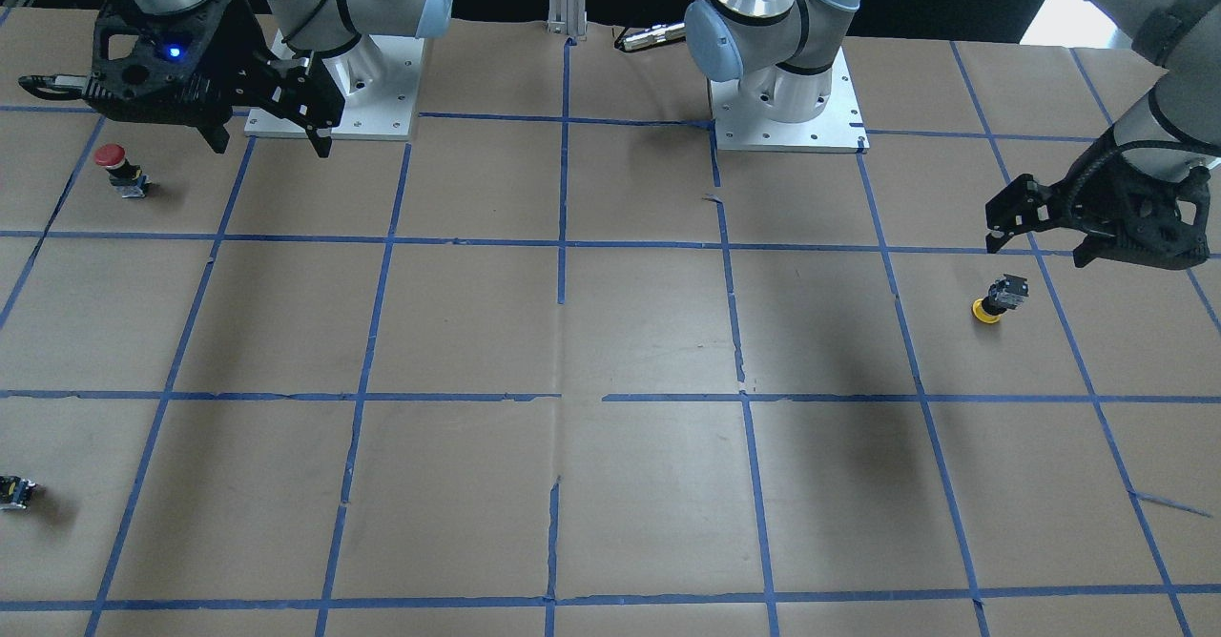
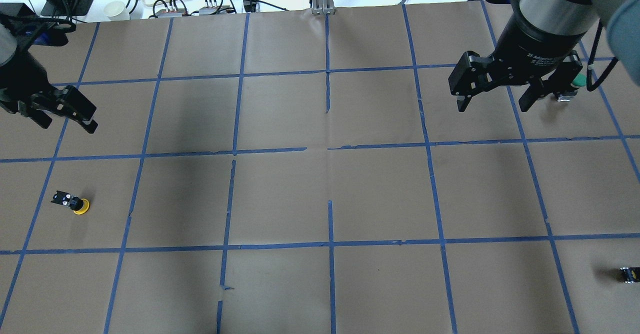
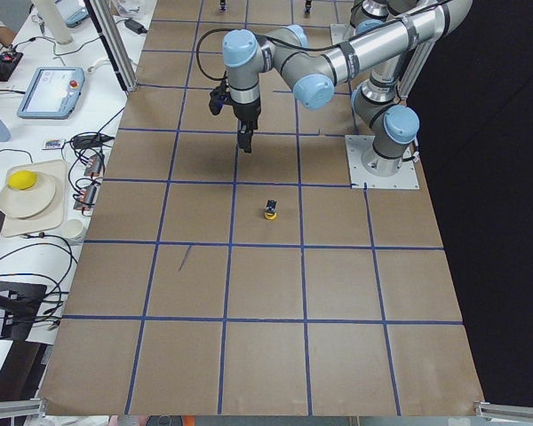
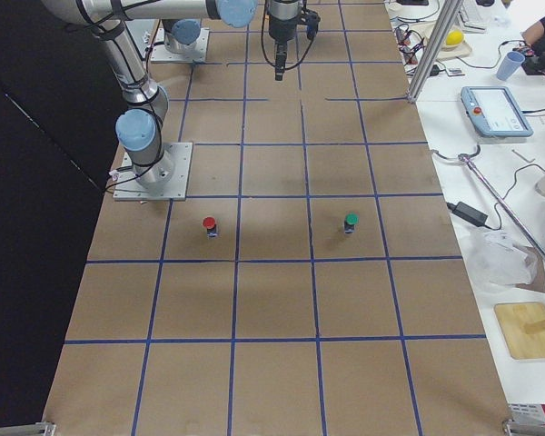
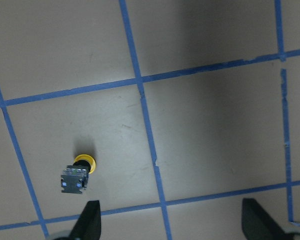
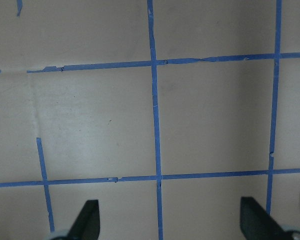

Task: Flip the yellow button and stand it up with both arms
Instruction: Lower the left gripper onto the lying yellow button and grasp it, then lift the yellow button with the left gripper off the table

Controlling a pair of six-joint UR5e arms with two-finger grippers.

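The yellow button (image 1: pixel 997 299) rests cap-down on the brown paper, with its black and grey body pointing up. It also shows in the overhead view (image 2: pixel 73 203), the exterior left view (image 3: pixel 270 210) and the left wrist view (image 5: pixel 78 174). My left gripper (image 1: pixel 1042 246) hangs open and empty above the table, beyond the button and apart from it; the overhead view (image 2: pixel 67 123) and the left wrist view (image 5: pixel 172 225) show it too. My right gripper (image 1: pixel 272 146) is open and empty over the other end of the table, as the overhead view (image 2: pixel 492 108) confirms.
A red-capped button (image 1: pixel 113 164) stands near my right gripper. A green-capped button (image 4: pixel 350 221) stands two squares away from it. The green-capped button's body shows at the front view's left edge. Blue tape lines grid the paper.
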